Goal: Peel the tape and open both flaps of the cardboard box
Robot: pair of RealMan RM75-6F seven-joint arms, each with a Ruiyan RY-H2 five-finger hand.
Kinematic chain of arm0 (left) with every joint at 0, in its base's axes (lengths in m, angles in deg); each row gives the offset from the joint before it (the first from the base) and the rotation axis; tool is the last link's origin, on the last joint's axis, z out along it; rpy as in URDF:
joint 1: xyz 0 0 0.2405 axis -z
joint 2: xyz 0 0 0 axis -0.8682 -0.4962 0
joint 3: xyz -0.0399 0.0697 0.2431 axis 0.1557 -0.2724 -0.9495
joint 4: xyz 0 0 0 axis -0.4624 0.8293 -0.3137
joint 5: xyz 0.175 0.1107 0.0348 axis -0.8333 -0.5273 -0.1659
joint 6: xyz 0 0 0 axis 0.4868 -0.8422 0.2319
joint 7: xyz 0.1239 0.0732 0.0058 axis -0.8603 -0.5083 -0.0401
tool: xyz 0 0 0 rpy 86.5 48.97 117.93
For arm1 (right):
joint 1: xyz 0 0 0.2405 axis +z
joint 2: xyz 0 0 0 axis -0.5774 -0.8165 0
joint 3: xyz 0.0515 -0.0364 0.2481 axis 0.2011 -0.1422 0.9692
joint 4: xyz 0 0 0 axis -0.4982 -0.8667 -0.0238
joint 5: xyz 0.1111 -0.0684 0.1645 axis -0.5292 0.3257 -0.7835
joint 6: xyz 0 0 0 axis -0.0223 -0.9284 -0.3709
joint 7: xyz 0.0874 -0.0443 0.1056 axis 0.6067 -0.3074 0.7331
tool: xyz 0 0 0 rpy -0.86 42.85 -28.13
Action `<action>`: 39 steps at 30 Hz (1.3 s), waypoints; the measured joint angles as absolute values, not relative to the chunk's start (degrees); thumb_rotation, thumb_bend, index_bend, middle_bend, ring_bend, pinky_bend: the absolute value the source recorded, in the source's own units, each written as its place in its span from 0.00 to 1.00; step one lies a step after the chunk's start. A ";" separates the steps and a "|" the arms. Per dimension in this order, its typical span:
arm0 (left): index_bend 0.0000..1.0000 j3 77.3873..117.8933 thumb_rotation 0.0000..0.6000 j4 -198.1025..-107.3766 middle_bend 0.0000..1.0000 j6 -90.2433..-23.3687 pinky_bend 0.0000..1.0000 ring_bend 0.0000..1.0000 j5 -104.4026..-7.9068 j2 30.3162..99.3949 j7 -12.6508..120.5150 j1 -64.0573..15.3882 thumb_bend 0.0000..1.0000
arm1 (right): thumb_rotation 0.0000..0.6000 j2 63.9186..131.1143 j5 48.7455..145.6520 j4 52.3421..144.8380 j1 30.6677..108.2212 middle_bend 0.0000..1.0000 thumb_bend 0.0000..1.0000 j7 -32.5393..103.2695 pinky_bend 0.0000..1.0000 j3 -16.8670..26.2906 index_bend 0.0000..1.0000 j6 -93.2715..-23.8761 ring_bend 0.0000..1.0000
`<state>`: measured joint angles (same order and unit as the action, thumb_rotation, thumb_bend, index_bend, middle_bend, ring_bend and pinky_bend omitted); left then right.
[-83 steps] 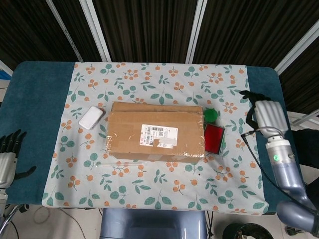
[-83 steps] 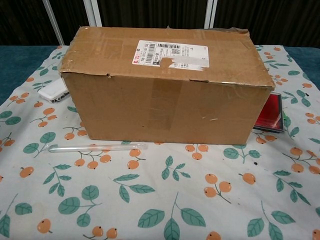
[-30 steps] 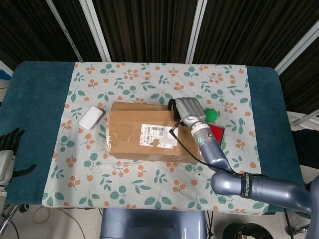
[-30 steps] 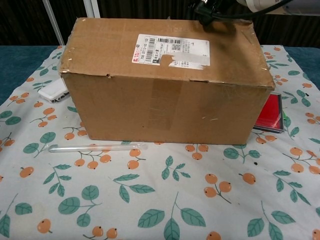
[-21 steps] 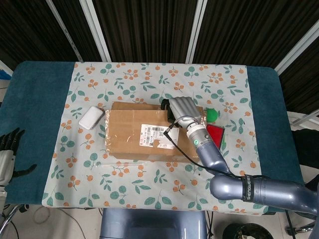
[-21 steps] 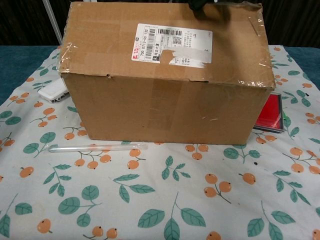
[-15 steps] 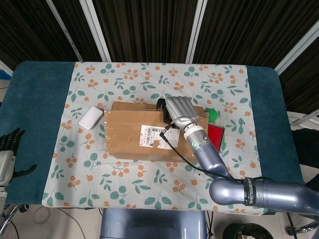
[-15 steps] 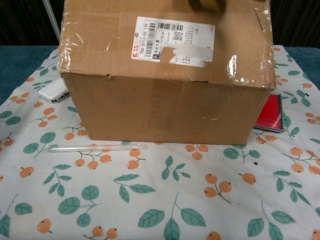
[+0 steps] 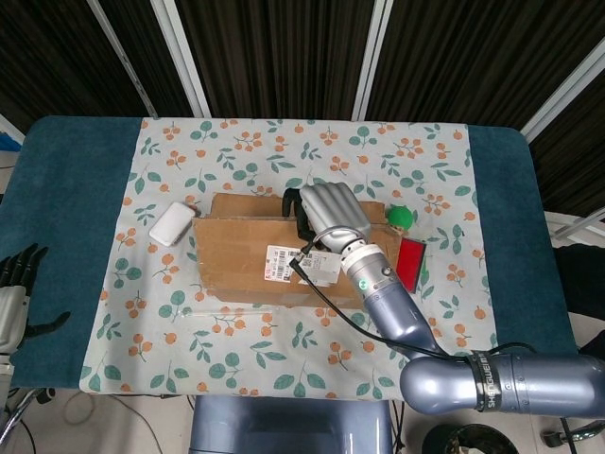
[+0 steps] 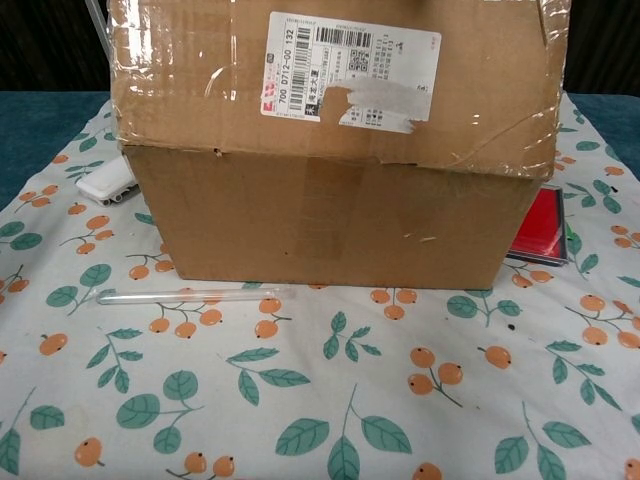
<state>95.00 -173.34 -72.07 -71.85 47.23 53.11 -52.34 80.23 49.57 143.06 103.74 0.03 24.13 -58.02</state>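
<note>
The brown cardboard box [image 9: 236, 270] stands mid-table on the flowered cloth. My right hand [image 9: 326, 213] curls its fingers over the far edge of the near flap [image 9: 246, 241] and holds it lifted. In the chest view this flap [image 10: 330, 80] stands tilted up above the front wall [image 10: 330, 220], showing its white shipping label [image 10: 350, 70] and shiny tape; the hand itself is out of that view. My left hand [image 9: 11, 284] hangs off the table's left edge, fingers apart, holding nothing. The far flap is partly hidden behind the hand.
A small white case [image 9: 172, 225] lies left of the box. A green round thing [image 9: 401, 218] and a flat red thing [image 9: 408, 258] lie to its right. A clear strip [image 10: 195, 294] rests on the cloth before the box.
My right hand came from the right side onto the box top, slid left along the flap's far edge and raised the near flap, which now tilts up steeply.
</note>
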 measured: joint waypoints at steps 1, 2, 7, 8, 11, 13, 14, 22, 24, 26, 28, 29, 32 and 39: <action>0.00 95.00 1.00 -173.36 0.00 -72.01 0.00 0.00 -71.78 47.24 53.11 -52.34 0.14 | 1.00 79.73 48.77 143.57 103.89 0.59 1.00 -0.20 0.48 24.17 0.50 -58.07 0.57; 0.00 95.00 1.00 -173.39 0.00 -71.98 0.00 0.00 -71.74 47.25 53.10 -52.34 0.14 | 1.00 79.16 47.94 144.12 104.06 0.59 1.00 -0.48 0.49 24.20 0.50 -58.13 0.57; 0.00 95.04 1.00 -173.60 0.00 -72.00 0.00 0.00 -71.63 47.24 53.06 -52.34 0.14 | 1.00 75.77 44.21 147.72 105.29 0.60 1.00 -2.62 0.50 24.05 0.50 -58.73 0.59; 0.00 95.05 1.00 -173.65 0.00 -71.98 0.00 0.00 -71.55 47.23 53.08 -52.35 0.14 | 1.00 75.30 43.69 148.27 105.47 0.61 1.00 -2.87 0.50 24.03 0.50 -58.92 0.59; 0.00 95.05 1.00 -173.66 0.00 -71.97 0.00 0.00 -71.48 47.20 53.00 -52.36 0.14 | 1.00 73.74 41.78 150.15 105.99 0.61 1.00 -3.53 0.50 24.00 0.50 -59.64 0.59; 0.00 95.04 1.00 -173.65 0.00 -71.97 0.00 0.00 -71.48 47.22 52.99 -52.36 0.14 | 1.00 72.53 40.44 151.65 106.33 0.61 1.00 -3.99 0.50 24.02 0.50 -60.16 0.59; 0.00 95.02 1.00 -173.69 0.00 -71.94 0.00 0.00 -71.49 47.22 52.99 -52.36 0.14 | 1.00 72.00 39.93 152.32 106.48 0.61 1.00 -4.17 0.50 24.04 0.50 -60.40 0.59; 0.00 94.95 1.00 -173.74 0.00 -71.99 0.00 0.00 -71.60 47.24 52.94 -52.36 0.14 | 1.00 67.82 35.37 157.37 108.56 0.61 1.00 -5.73 0.50 24.75 0.50 -61.19 0.59; 0.00 94.95 1.00 -173.73 0.00 -72.03 0.00 0.00 -71.64 47.25 52.96 -52.37 0.14 | 1.00 66.84 33.90 158.37 109.49 0.61 1.00 -6.22 0.50 25.05 0.50 -61.10 0.59; 0.00 94.93 1.00 -173.79 0.00 -72.05 0.00 0.00 -71.70 47.23 52.96 -52.37 0.14 | 1.00 66.21 32.64 158.89 110.34 0.61 1.00 -6.58 0.50 25.32 0.49 -60.92 0.59; 0.00 94.90 1.00 -173.81 0.00 -72.06 0.00 0.00 -71.76 47.21 52.97 -52.38 0.14 | 1.00 65.57 31.06 159.04 111.31 0.61 1.00 -6.92 0.50 25.60 0.49 -60.49 0.59; 0.00 94.89 1.00 -173.81 0.00 -72.07 0.00 0.00 -71.76 47.21 53.00 -52.39 0.14 | 1.00 65.31 30.34 159.07 111.69 0.61 1.00 -7.02 0.50 25.71 0.49 -60.24 0.59; 0.00 94.89 1.00 -173.78 0.00 -72.03 0.00 0.00 -71.72 47.21 53.13 -52.40 0.14 | 1.00 64.30 27.57 159.13 112.84 0.61 1.00 -7.34 0.51 26.05 0.49 -59.16 0.59; 0.00 94.87 1.00 -173.88 0.00 -72.02 0.00 0.00 -71.76 47.18 53.17 -52.39 0.14 | 1.00 60.60 19.15 159.18 115.86 0.61 1.00 -8.57 0.52 26.68 0.49 -54.39 0.59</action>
<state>94.87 -173.88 -72.02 -71.76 47.18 53.17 -52.39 60.60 19.15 159.18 115.86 -8.57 26.68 -54.39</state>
